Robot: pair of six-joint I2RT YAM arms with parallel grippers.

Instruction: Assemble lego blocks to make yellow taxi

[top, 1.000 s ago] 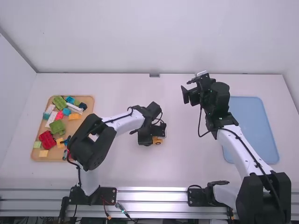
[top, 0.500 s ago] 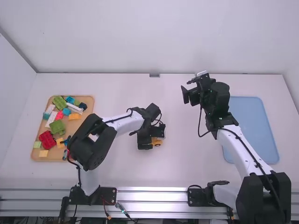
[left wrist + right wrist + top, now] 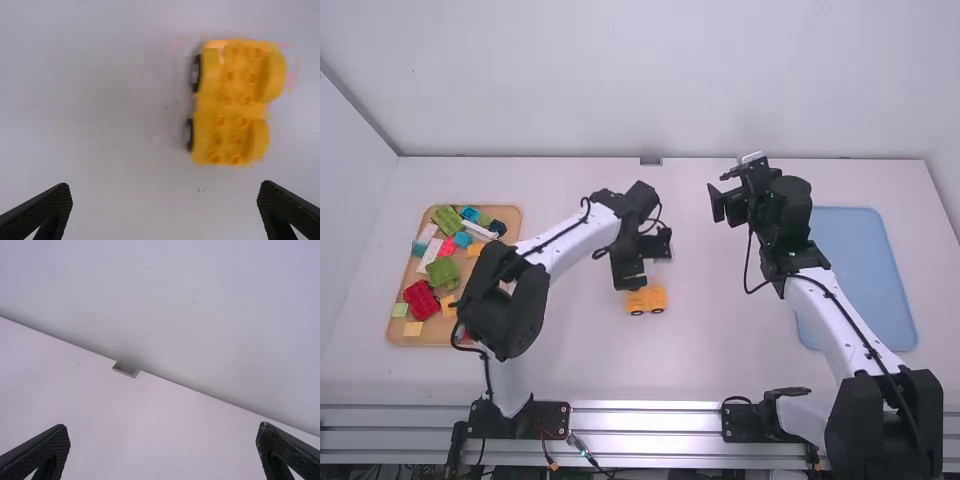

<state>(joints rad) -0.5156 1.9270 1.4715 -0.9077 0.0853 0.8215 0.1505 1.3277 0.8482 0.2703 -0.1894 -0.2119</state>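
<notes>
High view: we have the yellow car (image 3: 645, 299) standing on its wheels (image 3: 637, 312) near the middle of our white desk (image 3: 720, 345). Our left gripper (image 3: 642, 262) is right by it, on the side away from the camera. Farther over, our right gripper (image 3: 721, 190) hangs above the desk, well apart from the car.

We have a wooden tray (image 3: 510, 212) off to the left, with the left arm crossing over part of it. Loose blocks lie on it: two green blocks (image 3: 443, 272), a red block (image 3: 421, 298), a blue block (image 3: 470, 214) and a long white block (image 3: 480, 231) among others. To the right, partly behind our right arm, we see a blue tray (image 3: 855, 260).

In the left wrist view, our fingers (image 3: 45, 210) stand wide apart, with the car out beyond their tips and untouched by them. We can make out rows of bumps (image 3: 227, 100) on its top, two dark wheels along one side, and two rounded pieces (image 3: 272, 75) along the other.

In the right wrist view, our fingers are wide apart too, before the desk, the pale wall (image 3: 200, 305) and a small notch (image 3: 126, 370) in the desk's edge.
</notes>
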